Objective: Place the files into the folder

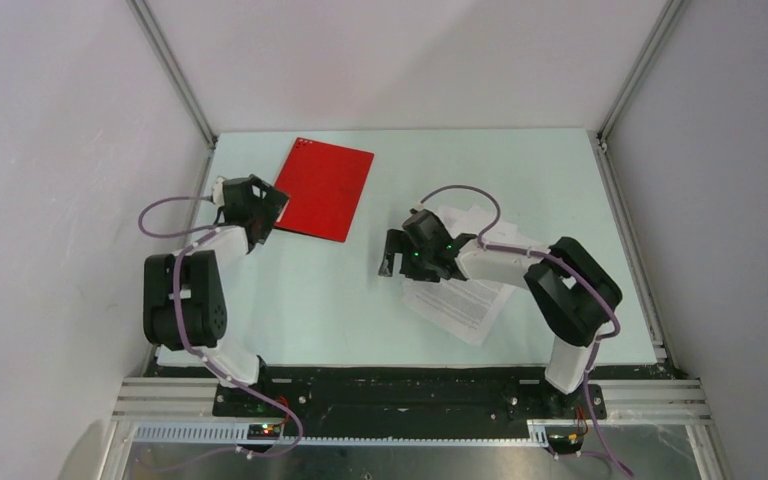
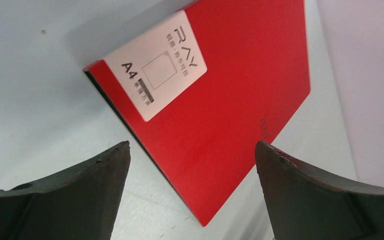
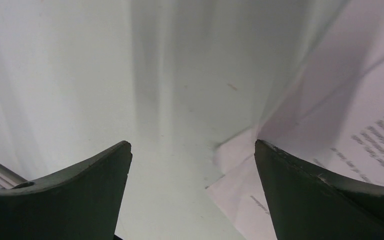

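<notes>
Two grippers are in view, both with fingers spread apart and holding nothing: the left gripper point(image 1: 263, 207) sits at the lower left edge of the folder point(image 1: 323, 188), and the right gripper point(image 1: 400, 256) stands just left of the files point(image 1: 465, 300). The folder lies closed, red cover up, in the upper left-centre of the top view, and I cannot tell whether the left fingers touch it. The files lie right of centre, partly under the right arm, well apart from the folder. Risk one, in my judgement: the cover must be lifted first, and a thin flat cover on a smooth table point(image 1: 340, 320) offers little edge to catch, so a finger may simply push the folder towards the back wall. Risk two: the sheets are loose and slightly fanned, so a pinch may take only the top sheet, crease it, or scatter the rest. The folder is a rigid-looking rectangle with a matt red face, a dark edge and a white label point(image 2: 155, 70) at one corner. The files are thin white paper, densely printed, with corners out of line. The table is pale, smooth and faintly glossy.
</notes>
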You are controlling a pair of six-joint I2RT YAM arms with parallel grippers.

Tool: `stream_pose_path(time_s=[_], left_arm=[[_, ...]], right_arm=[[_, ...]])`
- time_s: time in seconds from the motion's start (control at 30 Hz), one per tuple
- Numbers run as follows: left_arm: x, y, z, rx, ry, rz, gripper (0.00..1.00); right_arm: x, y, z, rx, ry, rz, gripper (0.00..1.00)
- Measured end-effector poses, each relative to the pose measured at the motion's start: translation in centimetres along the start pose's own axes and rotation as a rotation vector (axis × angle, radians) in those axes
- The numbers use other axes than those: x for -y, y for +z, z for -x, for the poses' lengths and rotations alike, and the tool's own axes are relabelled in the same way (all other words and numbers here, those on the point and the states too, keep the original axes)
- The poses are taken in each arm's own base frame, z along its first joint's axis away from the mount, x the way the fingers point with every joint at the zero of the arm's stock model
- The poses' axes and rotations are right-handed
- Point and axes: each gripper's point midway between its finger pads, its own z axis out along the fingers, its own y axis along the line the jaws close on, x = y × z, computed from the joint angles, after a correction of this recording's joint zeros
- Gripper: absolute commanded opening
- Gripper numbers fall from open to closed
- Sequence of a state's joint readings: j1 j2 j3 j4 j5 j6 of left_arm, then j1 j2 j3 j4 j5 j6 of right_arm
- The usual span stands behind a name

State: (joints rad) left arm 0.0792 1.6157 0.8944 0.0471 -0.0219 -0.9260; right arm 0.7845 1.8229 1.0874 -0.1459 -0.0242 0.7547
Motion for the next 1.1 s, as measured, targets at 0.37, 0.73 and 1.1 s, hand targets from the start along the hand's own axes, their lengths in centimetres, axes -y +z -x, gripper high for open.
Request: stream_pose_path(time_s=[0.37,0.73,1.1], left_arm=[[0.3,2.6,0.5,0.073,-0.131,-0.096,1.0],[-1.7,2.2,0.6,0.098,-0.158,-0.086,1.0],[-1.2,1.9,1.2,0.126,-0.191,-0.126,0.9]], right_arm=[[5.9,-2.9,0.8,0.061,0.088,-0.071,0.99],[8.7,-4.5,1.1,0.086,0.124,-0.102,1.0],[8.7,-5.4,-0.4,0.036,0.096,-0.112,0.99]])
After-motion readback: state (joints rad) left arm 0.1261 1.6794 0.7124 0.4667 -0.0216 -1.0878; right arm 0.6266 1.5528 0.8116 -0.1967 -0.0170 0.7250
